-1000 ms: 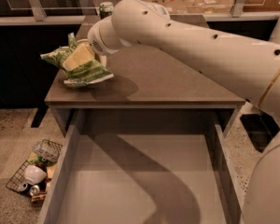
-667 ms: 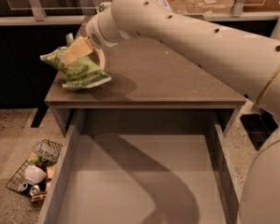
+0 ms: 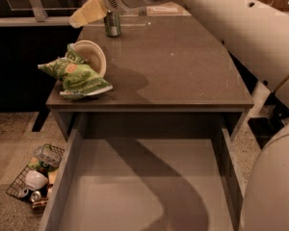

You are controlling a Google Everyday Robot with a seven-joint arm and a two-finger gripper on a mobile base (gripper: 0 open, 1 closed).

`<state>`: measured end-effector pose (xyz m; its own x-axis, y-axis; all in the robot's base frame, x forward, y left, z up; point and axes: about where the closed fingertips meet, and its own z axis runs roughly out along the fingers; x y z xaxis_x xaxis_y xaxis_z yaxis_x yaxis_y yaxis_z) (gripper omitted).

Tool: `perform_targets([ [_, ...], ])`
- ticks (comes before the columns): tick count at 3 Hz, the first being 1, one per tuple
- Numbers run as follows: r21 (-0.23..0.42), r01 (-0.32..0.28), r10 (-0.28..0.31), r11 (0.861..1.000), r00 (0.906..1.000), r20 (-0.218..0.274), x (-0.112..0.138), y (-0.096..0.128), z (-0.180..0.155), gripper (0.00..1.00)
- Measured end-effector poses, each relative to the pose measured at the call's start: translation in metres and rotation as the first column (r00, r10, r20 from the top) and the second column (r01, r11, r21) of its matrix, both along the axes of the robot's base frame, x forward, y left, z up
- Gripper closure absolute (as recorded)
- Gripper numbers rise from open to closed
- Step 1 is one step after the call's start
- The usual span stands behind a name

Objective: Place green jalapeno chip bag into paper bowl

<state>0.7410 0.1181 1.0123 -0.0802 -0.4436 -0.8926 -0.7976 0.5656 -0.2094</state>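
Observation:
The green jalapeno chip bag [image 3: 76, 76] lies crumpled on the front left corner of the brown table [image 3: 183, 76], overhanging the left edge. The paper bowl [image 3: 92, 57] is tipped on its side just behind it, its opening facing left toward the bag. The bag's far end rests against or partly in the bowl's mouth. My gripper [image 3: 86, 12] hangs in the air above and behind them, near the table's back left, apart from both and holding nothing.
A green drink can [image 3: 112, 24] stands at the back left of the table, right next to the gripper. An open grey drawer [image 3: 144, 186] juts out below the table front. A wire basket [image 3: 33, 179] with clutter sits on the floor at left.
The gripper was down on the chip bag; it has risen up and back, away from it. The bag stays at the corner, and the tipped bowl now shows behind it.

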Motion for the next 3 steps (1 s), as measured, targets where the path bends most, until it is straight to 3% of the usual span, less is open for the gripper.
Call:
perform_targets([
  [1, 0.051, 0.048, -0.051, 0.998, 0.997, 0.059, 0.0, -0.029, 0.041, 0.0],
  [2, 0.1, 0.093, -0.104, 0.991, 0.9878, 0.116, -0.012, -0.057, 0.064, 0.0],
  [3, 0.109, 0.105, -0.118, 0.989, 0.9852, 0.124, -0.011, -0.064, 0.066, 0.0],
])
